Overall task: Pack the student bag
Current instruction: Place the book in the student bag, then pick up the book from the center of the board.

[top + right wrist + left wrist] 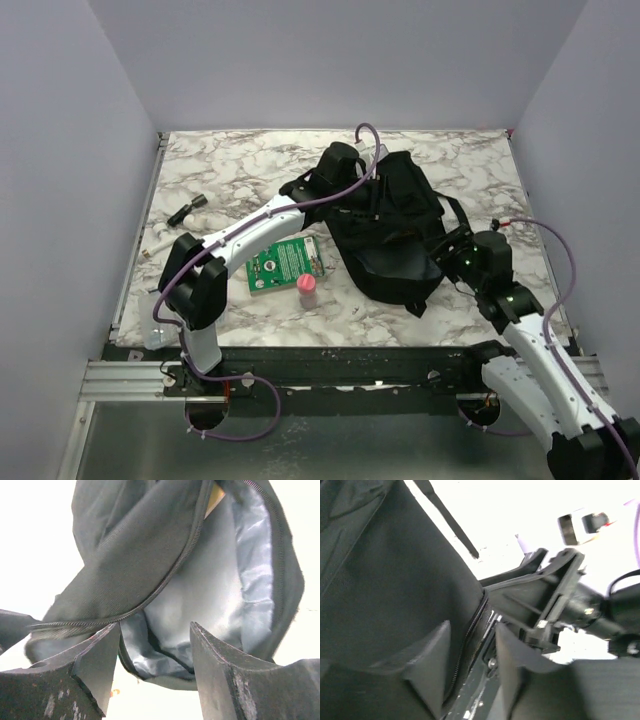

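Student bag (pixel 395 235) laid on surface (pixel 240 170), mouth held agape. Right end effector (pixel 155 630) spread, nothing gripped, grey lining framed, likely lined up for lip. Left end effector (pixel 472 630) spread astride bag zip edge, unclamped. Green card (pixel 283 264), pink bottle (pixel 307 290) left of bag, unpacked.

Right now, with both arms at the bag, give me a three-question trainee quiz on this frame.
1. True or false: the backpack is zipped shut.
2. What stands nearest the green card? A) pink-topped bottle B) scissors C) mug
3. Fill in: the backpack's lining is ___.
Key: 1 false, its mouth gapes open; 2 A; 3 pale grey.
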Controlling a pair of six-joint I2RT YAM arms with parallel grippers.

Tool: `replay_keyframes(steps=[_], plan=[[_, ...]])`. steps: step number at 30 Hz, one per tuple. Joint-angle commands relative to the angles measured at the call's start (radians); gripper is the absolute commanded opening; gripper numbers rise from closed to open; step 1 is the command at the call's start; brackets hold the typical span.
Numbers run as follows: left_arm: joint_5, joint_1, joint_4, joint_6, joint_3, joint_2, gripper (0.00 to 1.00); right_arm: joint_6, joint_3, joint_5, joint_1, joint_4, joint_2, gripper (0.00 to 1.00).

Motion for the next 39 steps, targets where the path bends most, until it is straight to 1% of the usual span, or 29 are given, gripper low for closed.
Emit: replay_keyframes(steps=[1,2,3,4,5,6,7,10,12,13,14,16,18,20,22,24,27,29,31,35,39], plan=[[0.081,0.003,0.003,0.033,0.018,-0.053,0.56,-0.153,0.155,0.147,-0.004,-0.312,-0.126,0.62],[0.086,0.006,-0.004,0.046,0.005,-0.080,0.60,-0.216,0.195,0.125,-0.004,-0.298,-0.133,0.63],[0.090,0.010,-0.012,0.065,-0.016,-0.104,0.64,-0.282,0.227,0.105,-0.003,-0.283,-0.135,0.67],[0.092,0.015,-0.029,0.092,-0.037,-0.136,0.72,-0.331,0.265,0.082,-0.004,-0.271,-0.129,0.68],[0.091,0.023,-0.045,0.118,-0.068,-0.169,0.83,-0.385,0.297,0.064,-0.004,-0.254,-0.117,0.68],[0.082,0.032,-0.058,0.151,-0.101,-0.213,0.93,-0.420,0.333,0.020,-0.003,-0.233,-0.100,0.71],[0.064,0.044,-0.077,0.176,-0.148,-0.258,0.98,-0.449,0.366,-0.008,-0.004,-0.211,-0.066,0.74],[-0.002,0.099,-0.149,0.243,-0.274,-0.415,0.98,-0.477,0.438,-0.190,-0.002,-0.170,0.083,0.75],[-0.048,0.156,-0.208,0.264,-0.352,-0.518,0.98,-0.450,0.450,-0.311,0.015,-0.108,0.197,0.75],[-0.074,0.197,-0.241,0.272,-0.392,-0.567,0.98,-0.424,0.444,-0.340,0.041,-0.064,0.231,0.75],[-0.101,0.230,-0.267,0.275,-0.431,-0.605,0.98,-0.405,0.440,-0.337,0.094,-0.012,0.265,0.76],[-0.185,0.315,-0.304,0.267,-0.502,-0.674,0.98,-0.397,0.465,-0.256,0.223,0.047,0.336,0.79],[-0.290,0.396,-0.354,0.227,-0.548,-0.706,0.98,-0.376,0.502,-0.251,0.308,0.094,0.432,0.80],[-0.317,0.478,-0.379,0.190,-0.591,-0.707,0.98,-0.327,0.528,-0.250,0.366,0.137,0.526,0.80],[-0.297,0.553,-0.381,0.142,-0.634,-0.688,0.98,-0.290,0.549,-0.241,0.416,0.160,0.609,0.78],[-0.298,0.593,-0.367,0.100,-0.669,-0.650,0.98,-0.265,0.547,-0.239,0.451,0.201,0.679,0.76],[-0.318,0.611,-0.335,0.049,-0.700,-0.605,0.97,-0.240,0.578,-0.212,0.492,0.213,0.784,0.76],[-0.336,0.615,-0.298,-0.007,-0.737,-0.599,0.95,-0.237,0.612,-0.149,0.513,0.169,0.844,0.76],[-0.359,0.619,-0.273,-0.059,-0.764,-0.593,0.93,-0.239,0.634,-0.137,0.518,0.137,0.896,0.76],[-0.432,0.619,-0.223,-0.105,-0.807,-0.556,0.92,-0.250,0.583,-0.100,0.519,0.211,0.946,0.74],[-0.492,0.619,-0.195,-0.147,-0.856,-0.548,0.92,-0.263,0.587,-0.088,0.520,0.195,1.002,0.71]])
